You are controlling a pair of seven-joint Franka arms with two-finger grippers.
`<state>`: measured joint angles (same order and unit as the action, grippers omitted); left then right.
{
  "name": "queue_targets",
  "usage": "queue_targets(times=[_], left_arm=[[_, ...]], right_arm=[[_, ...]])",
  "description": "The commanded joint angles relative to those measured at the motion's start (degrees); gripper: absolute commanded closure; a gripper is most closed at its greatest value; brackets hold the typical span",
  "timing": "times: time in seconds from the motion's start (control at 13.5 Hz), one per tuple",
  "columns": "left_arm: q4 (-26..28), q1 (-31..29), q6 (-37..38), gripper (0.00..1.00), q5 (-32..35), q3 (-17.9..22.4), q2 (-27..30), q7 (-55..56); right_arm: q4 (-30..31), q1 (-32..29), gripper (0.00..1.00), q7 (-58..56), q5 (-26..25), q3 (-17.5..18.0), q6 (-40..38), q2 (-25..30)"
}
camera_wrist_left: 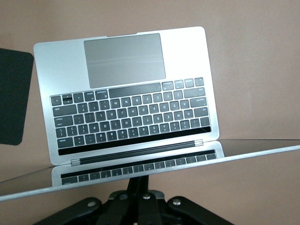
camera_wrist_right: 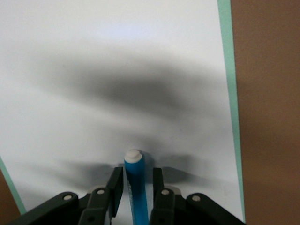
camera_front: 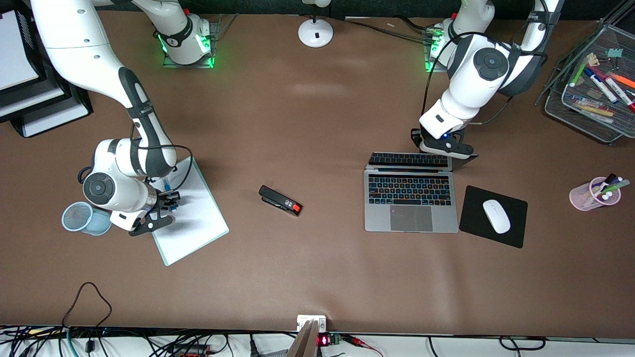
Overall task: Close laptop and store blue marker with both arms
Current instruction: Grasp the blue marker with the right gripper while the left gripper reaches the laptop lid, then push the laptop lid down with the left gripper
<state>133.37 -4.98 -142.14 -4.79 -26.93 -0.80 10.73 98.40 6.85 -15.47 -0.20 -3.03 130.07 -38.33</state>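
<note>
Front view: two white jointed robot arms work over a brown counter (camera_front: 317,124). The right gripper (camera_front: 167,202) hangs over a white rectangular pad with a pale green edge (camera_front: 198,223), beside a pale blue mesh cup (camera_front: 82,218) lying at the right arm's end of the counter. In the right wrist view, the slim bright-blue marker with a whitish end (camera_wrist_right: 135,185) lies between the two black fingers (camera_wrist_right: 115,187), which close on its barrel; its pale end points along the white pad below. The left gripper (camera_front: 444,146) sits at the top edge of the tilted screen of the slim silver-grey laptop with a black keyboard (camera_front: 411,201); its fingers are closed. The left wrist view shows the laptop (camera_wrist_left: 126,103) open, its screen leaning partly over the keys and mirroring them. A white mouse (camera_front: 496,216) rests on a black mouse pad (camera_front: 476,198) just beside the laptop. A black stapler with a red tip (camera_front: 280,200) lies between pad and laptop.
</note>
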Motion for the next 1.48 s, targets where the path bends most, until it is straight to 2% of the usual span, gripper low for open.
queue_targets(times=[0.0, 0.59, 1.04, 1.26, 1.41], left_arm=[[-3.54, -2.14, -0.33, 1.0, 3.37, -0.49, -2.01, -1.68], [-12.77, -3.37, -0.86, 1.0, 9.61, -0.32, -11.94, -1.68], [-13.57, -4.25, -5.78, 1.0, 11.38, -0.32, -16.95, -1.68], [-15.41, -4.34, -6.14, 1.0, 13.83, -0.23, -19.76, -1.68], [-16.29, -4.34, -6.4, 1.0, 13.84, -0.23, -20.99, -1.68]], right_arm=[[1.79, -0.25, 0.72, -0.35, -0.6, 0.31, -0.35, 1.59], [1.53, -0.08, 0.7, -0.35, -0.51, 0.31, 0.27, 1.06], [1.53, -0.43, 0.73, -0.35, -0.25, 0.31, 0.62, 0.89], [1.44, -0.43, 0.74, -0.35, -0.07, 0.31, 0.62, 0.89], [1.35, -0.43, 0.77, -0.35, 0.02, 0.31, 0.62, 0.89]])
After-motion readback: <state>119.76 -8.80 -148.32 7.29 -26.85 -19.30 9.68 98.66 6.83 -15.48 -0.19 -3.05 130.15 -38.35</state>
